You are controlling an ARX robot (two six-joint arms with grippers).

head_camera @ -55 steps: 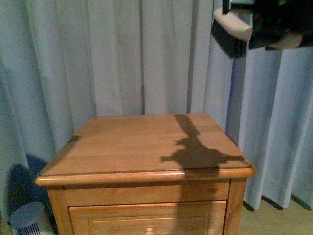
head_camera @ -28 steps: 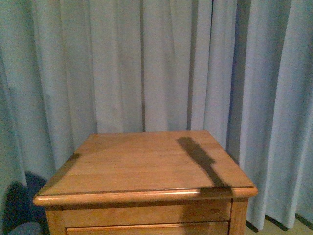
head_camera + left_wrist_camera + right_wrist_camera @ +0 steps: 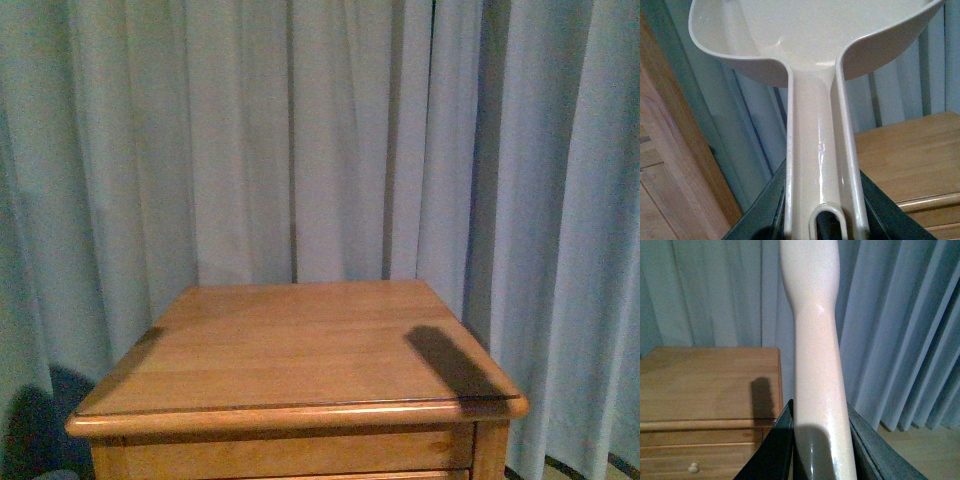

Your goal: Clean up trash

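**Grip.** The left gripper point(image 3: 822, 210) was clamped on the dustpan point(image 3: 810, 40) by its handle, with a dark jaw pressed to each side. The right gripper point(image 3: 820, 440) was likewise closed around a cream brush handle point(image 3: 815, 340). The brush head lay out of frame, so calling it a brush is a judgement. Neither arm appeared in the front view.

**Trash.** No scrap could be found in any view. The top of the nightstand point(image 3: 300, 340) showed only a shadow point(image 3: 450, 365) near its right front corner. Whether the scrap lay in the pan, on the floor point(image 3: 910, 445) or elsewhere could not be told.

**Risks.**
- With the target unseen, any sweep would be made blind, and a light scrap could be flicked over the edge and lost against the curtain point(image 3: 250, 140).
- Both handles looked smooth and glossy, so either tool might twist in the jaws under sideways load.
- The pan hung beside the nightstand's edge. A careless descent could knock its rim on the wood.
- If the scrap was already in the pan, tipping it would spill the scrap.

**Markings.** A small moulded mark sat midway along the dustpan handle — too small to read. No brand, label or legible writing appeared elsewhere. The drawer knob point(image 3: 690, 468) was plain.
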